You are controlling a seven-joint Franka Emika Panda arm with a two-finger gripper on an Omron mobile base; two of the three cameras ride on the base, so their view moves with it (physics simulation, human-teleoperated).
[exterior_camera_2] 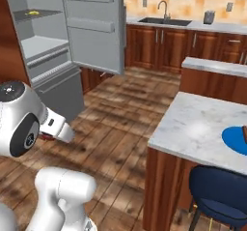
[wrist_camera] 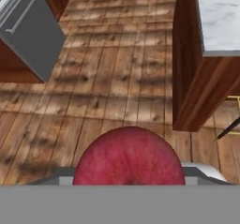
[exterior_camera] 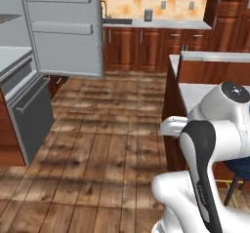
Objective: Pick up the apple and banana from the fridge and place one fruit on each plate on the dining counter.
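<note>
1. We see the gripper [wrist_camera: 129, 183] grasping the apple [wrist_camera: 129, 157], held over wooden floor [wrist_camera: 108, 92].
2. Ahead to one side: dining counter [wrist_camera: 218, 17]; fridge [wrist_camera: 28, 35] to the other.
3. Right base view adds banana [exterior_camera_2: 33, 13] on a fridge shelf and blue plate [exterior_camera_2: 235, 139].

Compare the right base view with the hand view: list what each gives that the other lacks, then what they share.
Right base view: the banana on an upper shelf of the open fridge, the blue plate on the dining counter, the sink on the wall counter, and a blue stool.
Hand view: the apple close up and round, above the floor; the right base view gives at most a red sliver of it under the hand.
Shared: the wood floor, the dining counter's marble top and the fridge's grey lower drawer.
</note>
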